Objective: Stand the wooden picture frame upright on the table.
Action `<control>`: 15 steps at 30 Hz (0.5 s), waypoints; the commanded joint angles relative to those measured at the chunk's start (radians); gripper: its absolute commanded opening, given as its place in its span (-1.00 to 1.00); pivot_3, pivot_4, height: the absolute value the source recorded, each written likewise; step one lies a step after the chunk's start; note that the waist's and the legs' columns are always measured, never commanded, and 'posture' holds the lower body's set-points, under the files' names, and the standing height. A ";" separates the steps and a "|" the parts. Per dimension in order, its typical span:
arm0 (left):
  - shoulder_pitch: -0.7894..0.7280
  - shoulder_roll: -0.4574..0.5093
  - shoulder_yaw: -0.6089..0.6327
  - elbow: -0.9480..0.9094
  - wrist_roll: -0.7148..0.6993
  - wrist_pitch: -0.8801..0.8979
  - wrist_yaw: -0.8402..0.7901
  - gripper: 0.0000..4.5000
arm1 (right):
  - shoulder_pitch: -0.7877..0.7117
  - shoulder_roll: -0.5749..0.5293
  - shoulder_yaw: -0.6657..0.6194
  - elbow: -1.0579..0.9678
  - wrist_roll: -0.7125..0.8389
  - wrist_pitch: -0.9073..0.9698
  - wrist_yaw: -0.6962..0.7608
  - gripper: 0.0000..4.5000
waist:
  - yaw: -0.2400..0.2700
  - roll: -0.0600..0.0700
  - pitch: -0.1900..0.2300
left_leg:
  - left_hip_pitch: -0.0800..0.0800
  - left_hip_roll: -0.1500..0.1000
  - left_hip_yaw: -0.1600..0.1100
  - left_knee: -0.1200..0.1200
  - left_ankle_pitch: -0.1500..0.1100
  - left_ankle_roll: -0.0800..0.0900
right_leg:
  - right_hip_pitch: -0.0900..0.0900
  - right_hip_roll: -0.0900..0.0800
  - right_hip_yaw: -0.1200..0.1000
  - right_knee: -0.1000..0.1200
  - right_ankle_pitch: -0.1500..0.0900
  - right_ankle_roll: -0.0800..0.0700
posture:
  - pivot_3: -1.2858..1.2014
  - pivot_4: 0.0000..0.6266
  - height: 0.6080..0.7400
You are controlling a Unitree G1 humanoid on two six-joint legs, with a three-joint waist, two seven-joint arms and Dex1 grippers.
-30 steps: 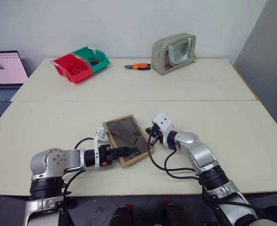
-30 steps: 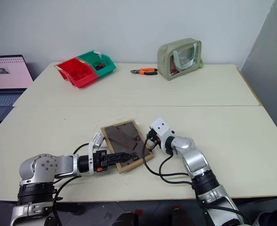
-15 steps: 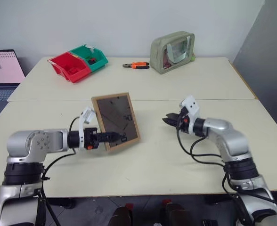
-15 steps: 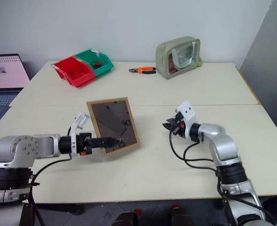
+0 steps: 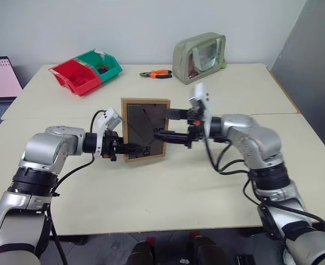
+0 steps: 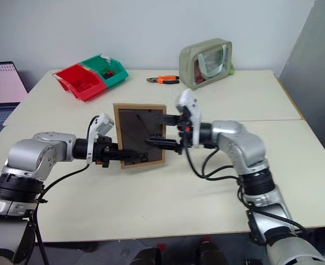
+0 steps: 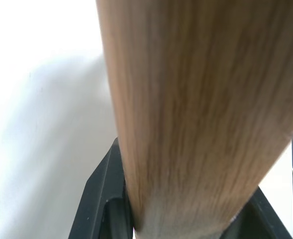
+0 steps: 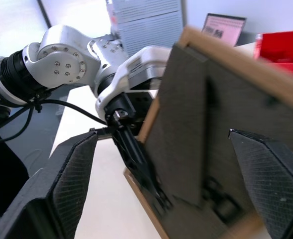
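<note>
While gripped, frame [image 5: 145, 130] (right jaws wide)

L arm comes in from the left side, elbow bent, forearm running toward centre. L gripper [image 5: 134, 148] is clamped low on left edge of the wooden picture frame [image 5: 145, 130], one black finger [image 5: 143, 147] lying across its dark back, holding it upright & off the table [image 5: 168, 193]. R arm reaches across from the right, forearm about level, wrist pointing left. R gripper [image 5: 173, 125] has fingers spread wide, upper & lower, both tips in front of the frame's back panel. Can't tell if they touch it.
</note>
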 commanded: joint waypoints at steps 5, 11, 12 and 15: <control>-0.043 -0.024 0.025 -0.001 0.010 -0.024 -0.024 -0.43 | -0.022 0.082 0.003 0.027 0.006 -0.039 -0.042 0.95 | 0.001 0.000 0.000 | 0.000 0.000 0.000 0.000 0.000 0.000 | 0.000 0.000 0.000 0.000 0.000 0.000 | 0.03 -0.52 1.00; -0.024 -0.016 0.035 0.002 0.014 -0.019 -0.038 -0.43 | 0.024 0.023 -0.003 -0.090 0.093 0.062 0.022 0.95 | 0.001 0.000 0.000 | 0.000 0.001 -0.001 0.000 0.000 0.000 | 0.000 -0.001 0.000 0.000 0.000 0.000 | 0.03 -0.52 1.00; -0.020 -0.013 0.036 0.001 0.012 -0.016 -0.042 -0.43 | 0.031 0.009 -0.002 -0.108 0.103 0.075 0.029 0.95 | 0.002 0.000 0.000 | -0.001 0.001 -0.001 0.000 0.000 0.000 | 0.000 -0.001 0.000 0.000 0.000 0.000 | 0.03 -0.52 1.00; -0.008 -0.008 0.037 0.001 0.014 -0.018 -0.049 -0.43 | 0.055 -0.038 0.004 -0.157 0.124 0.100 0.050 0.95 | 0.001 0.000 0.000 | -0.001 0.001 -0.001 0.000 0.000 0.000 | 0.000 -0.001 -0.001 0.000 0.000 0.000 | 0.03 -0.52 1.00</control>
